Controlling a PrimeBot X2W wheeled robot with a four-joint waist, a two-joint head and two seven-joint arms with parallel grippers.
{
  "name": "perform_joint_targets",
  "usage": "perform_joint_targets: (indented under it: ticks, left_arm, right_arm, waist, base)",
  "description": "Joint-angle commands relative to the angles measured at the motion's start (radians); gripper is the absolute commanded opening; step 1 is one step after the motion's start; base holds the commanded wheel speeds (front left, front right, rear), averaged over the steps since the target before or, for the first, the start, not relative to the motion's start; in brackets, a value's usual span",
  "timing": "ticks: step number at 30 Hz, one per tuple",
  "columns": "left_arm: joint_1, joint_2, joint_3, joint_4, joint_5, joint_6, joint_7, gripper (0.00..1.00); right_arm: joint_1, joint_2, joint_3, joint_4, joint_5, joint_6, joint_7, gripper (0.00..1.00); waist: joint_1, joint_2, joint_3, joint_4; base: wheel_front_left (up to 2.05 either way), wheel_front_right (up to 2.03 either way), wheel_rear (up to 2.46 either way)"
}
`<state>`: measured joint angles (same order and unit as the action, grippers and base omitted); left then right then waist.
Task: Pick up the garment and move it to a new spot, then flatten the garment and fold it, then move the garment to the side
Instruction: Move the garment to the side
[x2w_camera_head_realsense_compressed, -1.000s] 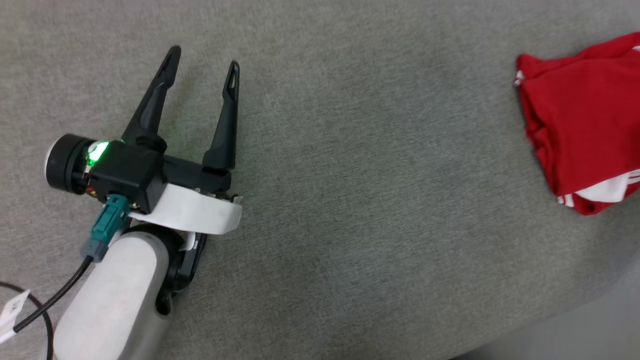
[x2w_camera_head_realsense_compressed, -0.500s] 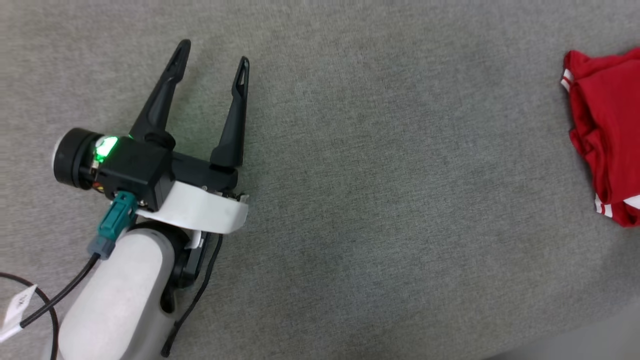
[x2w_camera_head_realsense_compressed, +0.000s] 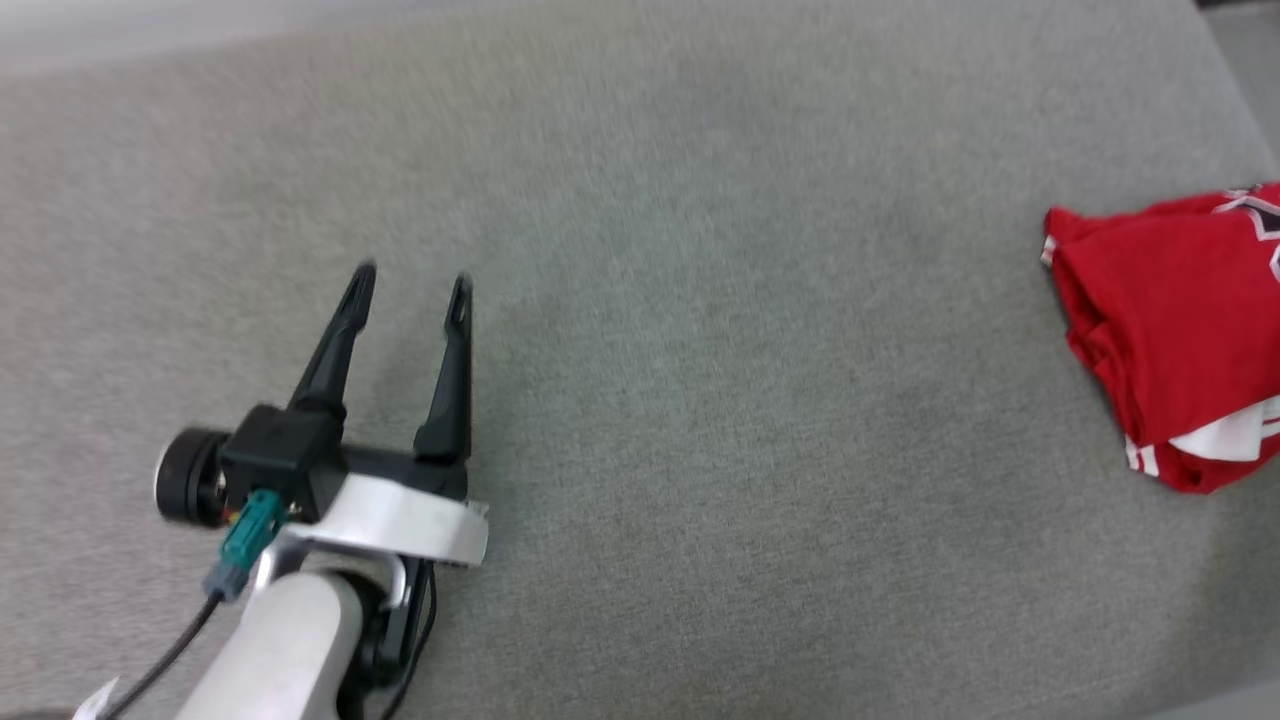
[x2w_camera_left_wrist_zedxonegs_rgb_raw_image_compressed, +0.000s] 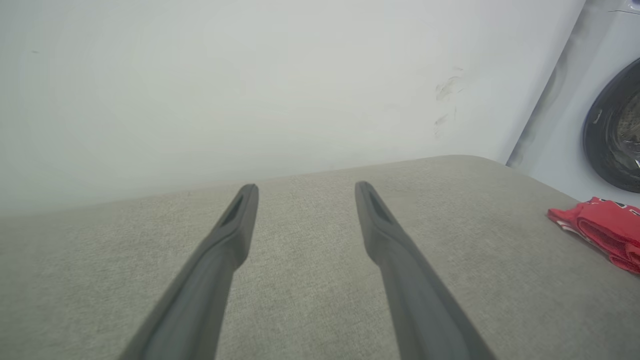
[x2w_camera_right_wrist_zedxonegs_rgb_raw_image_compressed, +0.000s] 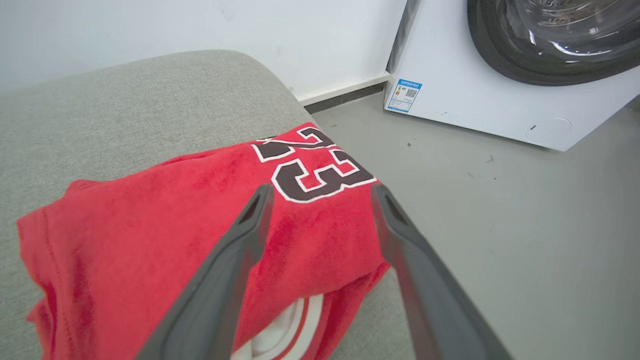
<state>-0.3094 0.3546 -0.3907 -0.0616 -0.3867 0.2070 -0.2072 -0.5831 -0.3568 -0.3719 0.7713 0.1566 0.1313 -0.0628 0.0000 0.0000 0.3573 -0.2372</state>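
- While the red garment (x2w_camera_head_realsense_compressed: 1170, 340) is lying in a folded bundle, it is sitting at the far right end of the grey fabric-covered tabletop (x2w_camera_head_realsense_compressed: 700, 350), close to the rounded corner.
- Seen from the right wrist, the garment is showing a black number 23 outlined in white on its top layer. A white sleeve with red stripes is peeking out from under the near edge.
- Right gripper (x2w_camera_right_wrist_zedxonegs_rgb_raw_image_compressed: 322, 192) is hanging just over the garment, jaws spread wide and pinching nothing. Whether the fingers are brushing the cloth, I cannot tell.
- Left gripper (x2w_camera_head_realsense_compressed: 411, 277) is hovering well apart from the garment, over bare tabletop on the left. Its jaws are spread too, with nothing between them.
- From the left wrist view, those fingers are pointing across the tabletop towards a pale wall (x2w_camera_left_wrist_zedxonegs_rgb_raw_image_compressed: 250, 75), and the garment is lying far off to the right.
- Beyond the tabletop's corner, a white washing machine (x2w_camera_right_wrist_zedxonegs_rgb_raw_image_compressed: 500, 75) with a dark round door is standing on the grey floor (x2w_camera_right_wrist_zedxonegs_rgb_raw_image_compressed: 500, 225). It is carrying a blue-and-white label (x2w_camera_right_wrist_zedxonegs_rgb_raw_image_compressed: 404, 95) at its lower corner.
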Motion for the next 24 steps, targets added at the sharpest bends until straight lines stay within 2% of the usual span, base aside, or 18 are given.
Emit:
perform_joint_targets:
  ticks: [1,6,13,17,24]
  left_arm:
    - [0.025,-0.004,0.003,0.006,-0.006,0.007,-0.008,1.00]
    - [0.104,-0.013,0.021,0.015,-0.036,0.030,-0.022,1.00]
    - [0.165,-0.031,0.032,0.048,-0.062,0.032,-0.040,1.00]
    - [0.195,-0.038,0.037,0.071,-0.069,0.035,-0.045,1.00]
    - [0.233,-0.017,0.072,0.096,-0.075,0.033,-0.053,1.00]
  right_arm:
    - [0.036,0.013,0.009,-0.032,0.006,-0.001,-0.007,1.00]
    - [0.199,0.106,0.073,-0.238,0.027,-0.001,-0.001,1.00]
    - [0.377,0.217,0.178,-0.480,0.045,-0.001,0.009,1.00]
    - [0.441,0.261,0.234,-0.580,0.058,-0.001,0.003,1.00]
    - [0.503,0.284,0.301,-0.731,0.051,-0.001,0.007,1.00]
  waist:
    - [0.0000,0.0000,-0.074,0.019]
    - [0.0000,0.0000,-0.136,0.046]
    - [0.0000,0.0000,-0.193,0.104]
    - [0.0000,0.0000,-0.232,0.145]
    - [0.0000,0.0000,-0.273,0.201]
  base:
    - [0.00,0.00,0.00]
    - [0.00,0.00,0.00]
    - [0.00,0.00,0.00]
    - [0.00,0.00,0.00]
    - [0.00,0.00,0.00]
